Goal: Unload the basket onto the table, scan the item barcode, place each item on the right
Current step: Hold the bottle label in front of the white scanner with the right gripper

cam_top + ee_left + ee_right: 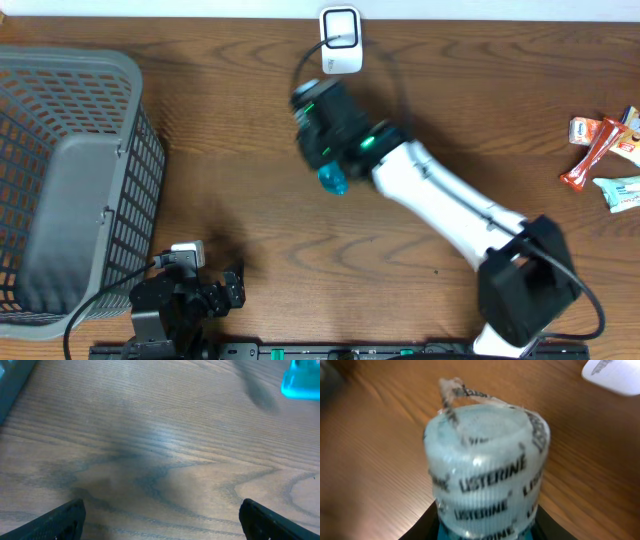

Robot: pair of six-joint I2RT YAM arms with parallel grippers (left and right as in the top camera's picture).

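Note:
The item is a teal Listerine bottle [485,470] with a clear printed seal over its cap, held just above the table. My right gripper [485,527] is shut on it below the cap. From overhead only the teal end [332,180] sticks out beneath the right gripper [322,140], just below the white barcode scanner [340,42]. The scanner's corner [615,375] shows at the top right of the right wrist view. No barcode shows on the bottle. My left gripper [222,288] rests open near the front edge, its fingers wide over bare wood [162,520]. The bottle [301,381] shows far off.
A large grey mesh basket [70,65] fills the left side of the table. Several snack packets [605,150] lie at the far right edge. A black cable [305,60] loops from the right arm. The right arm [450,205] crosses the middle diagonally.

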